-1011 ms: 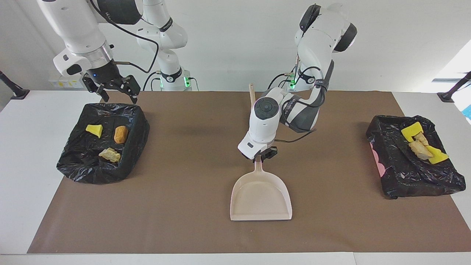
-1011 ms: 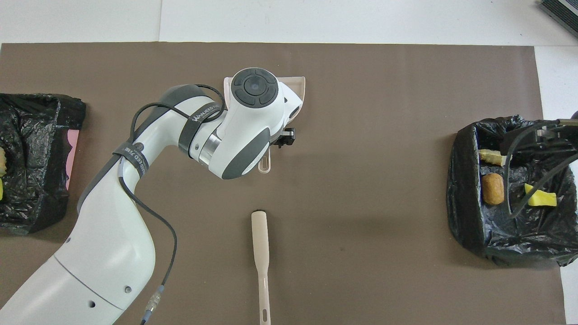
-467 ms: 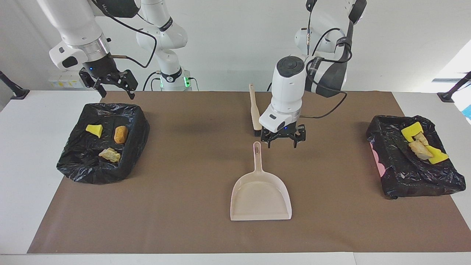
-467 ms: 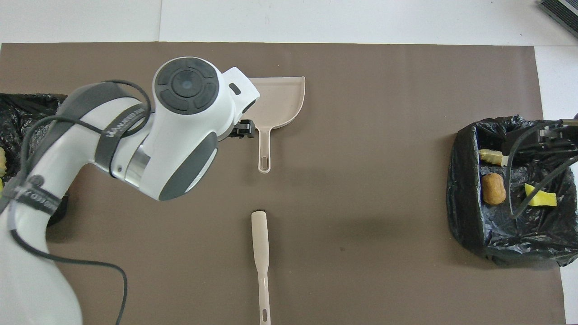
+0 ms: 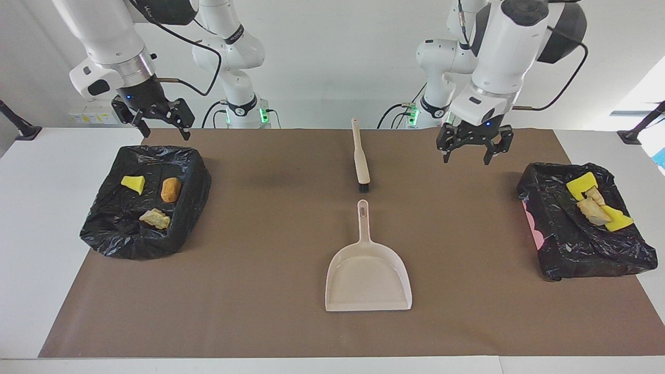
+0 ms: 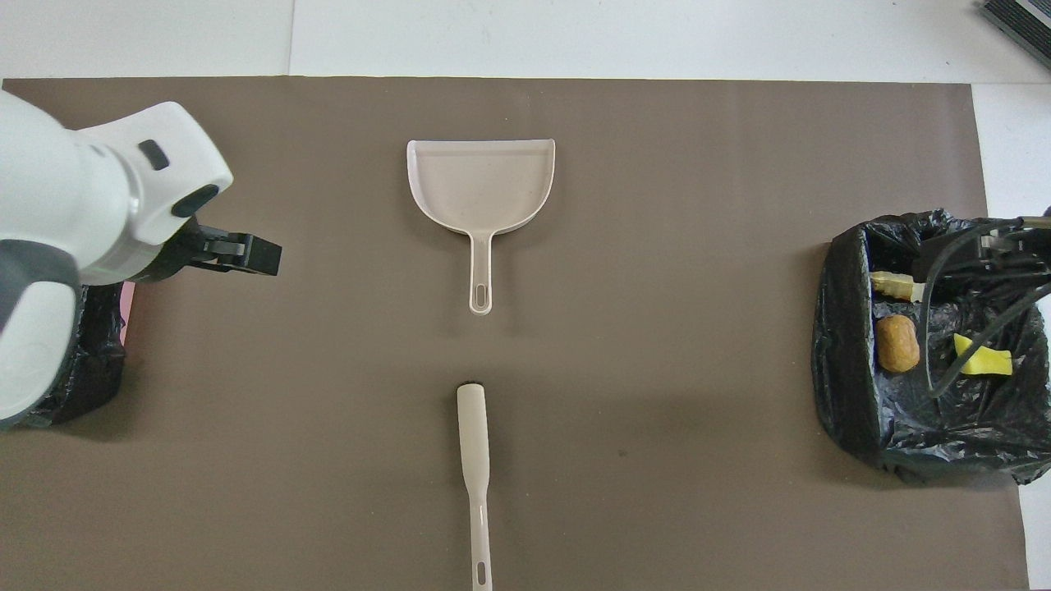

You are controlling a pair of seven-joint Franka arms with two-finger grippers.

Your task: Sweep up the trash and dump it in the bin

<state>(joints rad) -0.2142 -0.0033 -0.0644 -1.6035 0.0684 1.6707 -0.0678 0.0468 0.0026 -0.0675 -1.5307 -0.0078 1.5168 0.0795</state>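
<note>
Both tools open | left tool [image 5: 466,145] lifted off dustpan [image 5: 368,278]

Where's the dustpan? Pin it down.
The dustpan lies flat, mid-table on the brown mat, its handle pointing toward the robots at the brush, which lies nearer them; no gripper touches it.

table [image 5: 31,218]: white | brown mat [image 5: 260,249] | on mat: dustpan [image 5: 368,278], brush [image 5: 360,158], two black-lined bins [image 5: 114,234] [image 5: 571,244]
</note>
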